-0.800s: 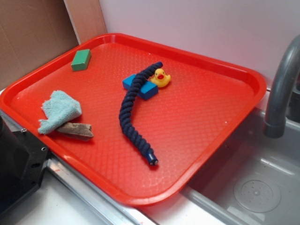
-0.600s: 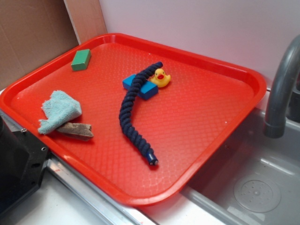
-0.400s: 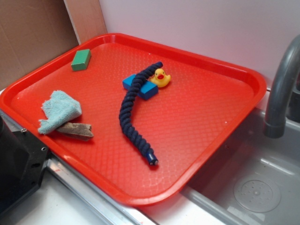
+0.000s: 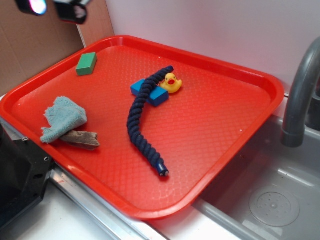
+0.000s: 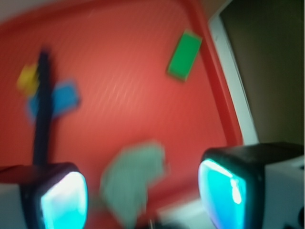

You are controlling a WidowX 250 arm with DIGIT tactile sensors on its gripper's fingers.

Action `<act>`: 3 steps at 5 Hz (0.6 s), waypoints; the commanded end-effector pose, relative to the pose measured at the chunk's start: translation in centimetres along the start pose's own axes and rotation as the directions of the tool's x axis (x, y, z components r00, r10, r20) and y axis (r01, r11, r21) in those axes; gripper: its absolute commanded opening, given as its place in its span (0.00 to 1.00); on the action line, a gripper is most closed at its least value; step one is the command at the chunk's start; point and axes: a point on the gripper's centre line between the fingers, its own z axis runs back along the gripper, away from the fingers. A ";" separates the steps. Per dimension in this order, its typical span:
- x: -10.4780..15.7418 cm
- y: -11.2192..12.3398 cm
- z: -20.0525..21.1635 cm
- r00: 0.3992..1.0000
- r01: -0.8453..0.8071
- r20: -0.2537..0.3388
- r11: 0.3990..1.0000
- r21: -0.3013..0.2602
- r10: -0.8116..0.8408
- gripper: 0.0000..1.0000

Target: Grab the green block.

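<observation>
The green block point(image 4: 86, 63) lies flat near the far left corner of the red tray point(image 4: 260, 80); in the wrist view the green block point(image 5: 184, 55) shows at the upper right, close to the tray's rim. My gripper point(image 4: 51, 7) enters at the top left of the exterior view, high above the tray and left of the block. Its fingers point(image 5: 224, 193) stand wide apart, so the gripper point(image 5: 143, 198) is open with nothing between them. The wrist view is blurred by motion.
On the tray also lie a blue block point(image 4: 150, 92), a yellow rubber duck point(image 4: 171, 83), a dark blue rope point(image 4: 140, 117), a light blue cloth point(image 4: 63, 117) over a piece of wood point(image 4: 82, 139). A sink and grey faucet point(image 4: 300, 95) are at the right.
My gripper has come into the exterior view at the top left; earlier it was out of sight. The things on the tray have not moved.
</observation>
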 end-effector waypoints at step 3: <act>5.3 3.1 -7.5 0.966 -0.086 0.231 0.987 -0.136 0.116 1.00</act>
